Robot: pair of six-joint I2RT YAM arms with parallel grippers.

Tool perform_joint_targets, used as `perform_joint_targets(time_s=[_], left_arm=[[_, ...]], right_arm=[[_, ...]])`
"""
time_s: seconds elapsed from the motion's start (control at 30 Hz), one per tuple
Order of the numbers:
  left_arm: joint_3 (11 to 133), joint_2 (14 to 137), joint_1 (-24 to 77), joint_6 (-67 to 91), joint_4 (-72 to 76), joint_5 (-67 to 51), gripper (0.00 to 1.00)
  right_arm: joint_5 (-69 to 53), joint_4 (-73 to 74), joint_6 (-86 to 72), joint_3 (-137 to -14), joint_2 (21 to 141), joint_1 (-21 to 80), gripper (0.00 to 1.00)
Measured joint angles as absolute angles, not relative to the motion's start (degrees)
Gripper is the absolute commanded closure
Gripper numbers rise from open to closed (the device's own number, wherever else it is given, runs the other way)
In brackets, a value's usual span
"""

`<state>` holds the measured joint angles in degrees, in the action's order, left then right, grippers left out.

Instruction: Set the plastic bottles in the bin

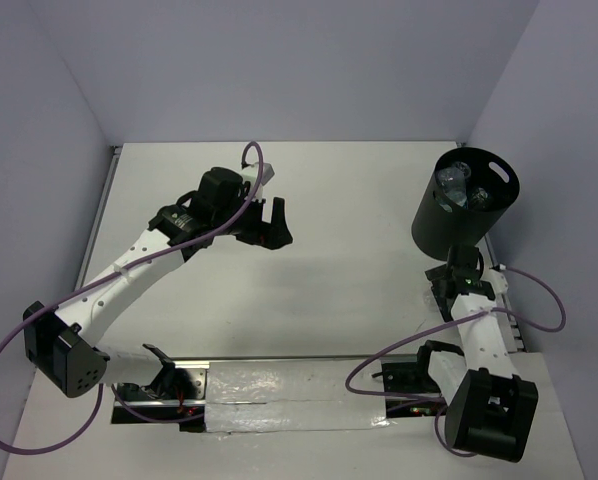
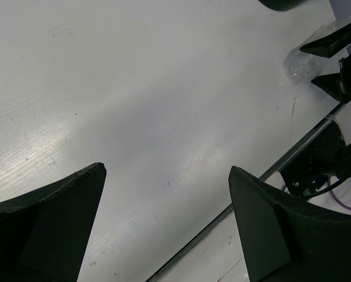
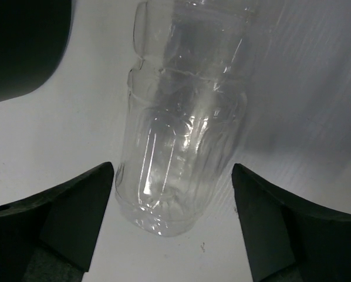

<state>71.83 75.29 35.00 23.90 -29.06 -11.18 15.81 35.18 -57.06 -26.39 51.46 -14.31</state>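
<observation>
**One bottle lies on the counter between the open fingers of your right end effector, and the bin beside it holds clear plastic.**

The bottle [image 3: 178, 129] lies on its side on the white counter [image 1: 359, 250]. Its long axis runs straight away from your right end effector [image 3: 172, 167], with the rounded closed end nearest the wrist. The far end is cut off at the top of that view. The two fingers stand wide apart, one on each side of this near end. They are just beside it, but they do not clamp it. The bottle is transparent, ribbed and crinkled, and no label shows. The black bin [image 1: 464, 205] stands upright just beyond it, and inside there is crinkled clear plastic [image 1: 457, 185]; how many pieces, I cannot tell. Your left end effector [image 2: 166, 169] is fully open, holds nothing, and hangs over bare counter, well apart from the bin.
</observation>
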Motion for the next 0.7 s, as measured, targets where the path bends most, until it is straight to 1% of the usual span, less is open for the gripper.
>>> perform_joint_targets(time_s=[0.03,0.13,0.17,0.2,0.23,0.33,0.4,0.53,0.7], left_arm=[[71.83,75.29,34.98,23.90,-29.12,-11.18,0.01],[71.83,75.29,35.00,23.90,-29.15,-11.18,0.01],[71.83,75.29,34.98,23.90,-29.15,-11.18,0.01],[71.83,75.29,34.98,23.90,-29.12,-11.20,0.01],[71.83,75.29,34.98,23.90,-29.15,-11.18,0.01],[71.83,75.29,34.98,23.90,-29.15,-11.18,0.01],[71.83,75.29,34.98,23.86,-29.17,-10.96,0.01],[71.88,75.29,34.98,23.73,-29.21,-9.98,0.01],[75.85,77.84,34.87,24.27,-30.83,-4.49,0.01]], right_arm=[[15.75,34.87,-56.99,-26.15,51.42,-14.31,0.21],[15.57,34.57,-56.77,-25.56,50.83,-14.31,0.30],[15.49,34.52,-56.60,-25.36,50.24,-14.31,0.36],[15.38,34.57,-56.34,-25.30,49.69,-14.31,0.39],[15.18,34.54,-56.25,-25.23,49.08,-14.31,0.45],[14.37,34.74,-55.86,-25.19,47.44,-14.31,0.54],[13.28,35.33,-55.68,-25.21,46.26,-14.31,0.56],[8.86,38.65,-56.21,-26.48,44.07,-14.41,0.56],[0.19,43.40,-60.75,-28.95,39.75,-13.85,0.56]])
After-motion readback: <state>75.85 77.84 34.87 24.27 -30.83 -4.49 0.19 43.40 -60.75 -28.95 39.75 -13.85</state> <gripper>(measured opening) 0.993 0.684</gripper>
